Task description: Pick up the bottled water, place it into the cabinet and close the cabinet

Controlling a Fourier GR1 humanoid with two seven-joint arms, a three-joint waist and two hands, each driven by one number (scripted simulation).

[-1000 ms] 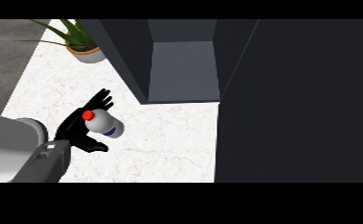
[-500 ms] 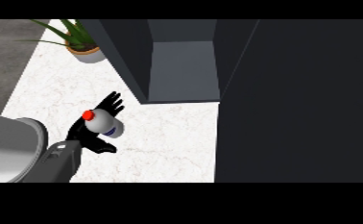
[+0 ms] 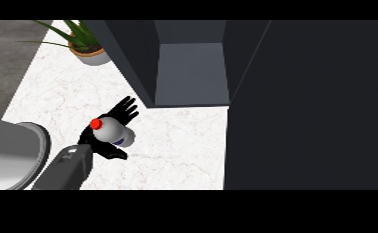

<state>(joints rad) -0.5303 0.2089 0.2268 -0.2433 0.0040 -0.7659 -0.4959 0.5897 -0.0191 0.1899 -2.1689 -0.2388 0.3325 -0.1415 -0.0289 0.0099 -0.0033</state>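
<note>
The bottled water (image 3: 112, 131), white with a red cap, stands on the white marble counter (image 3: 177, 137). My left hand (image 3: 103, 146) is at the bottle, its straight spread fingers (image 3: 125, 109) reaching past the far side and the thumb on the near side. The hand's palm is mostly hidden under the bottle. The dark cabinet (image 3: 190, 72) stands open just beyond and to the right, showing a grey inner shelf. Its dark door (image 3: 310, 107) fills the right side of the view. My right hand does not show.
A potted plant (image 3: 85, 47) stands at the counter's far left corner. A grey rounded shape (image 3: 18, 152) lies at the lower left edge, beside my forearm. Bare counter stretches between the bottle and the cabinet's front.
My left forearm has swung in to the right and lies more under the bottle. The fingers have shifted slightly right. The bottle has hardly moved.
</note>
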